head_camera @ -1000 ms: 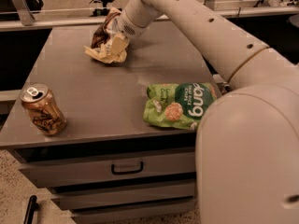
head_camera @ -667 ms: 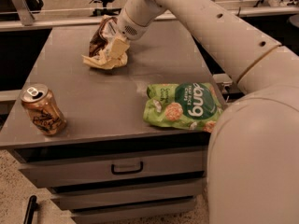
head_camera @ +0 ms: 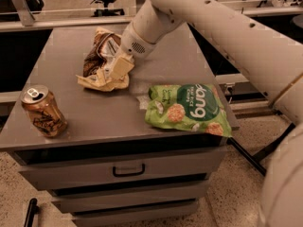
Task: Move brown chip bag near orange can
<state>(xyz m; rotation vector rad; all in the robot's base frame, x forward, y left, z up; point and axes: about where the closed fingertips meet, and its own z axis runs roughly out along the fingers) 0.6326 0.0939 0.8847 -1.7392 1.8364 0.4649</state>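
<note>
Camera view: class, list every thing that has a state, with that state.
wrinkly foil brown chip bag: crumpled, gripped
copper-coloured orange can: upright, untouched
large green snack bag: lying flat
grey top drawer: shut
gripper on the white arm: shut on the chip bag

Dim, warm amber light tints everything, so the grey tabletop (head_camera: pixel 94 112) reads brownish. The light falls from above: the cream two-finger hand (head_camera: pixel 116 70), clamped on the crumpled dark-brown foil chip bag (head_camera: pixel 92 63) at the tabletop's back left, throws a soft shadow beneath it. The copper-orange aluminium can (head_camera: pixel 43 113) carries 1 pale glint on its silver top. The recess under the tabletop sinks into darkness.
</note>
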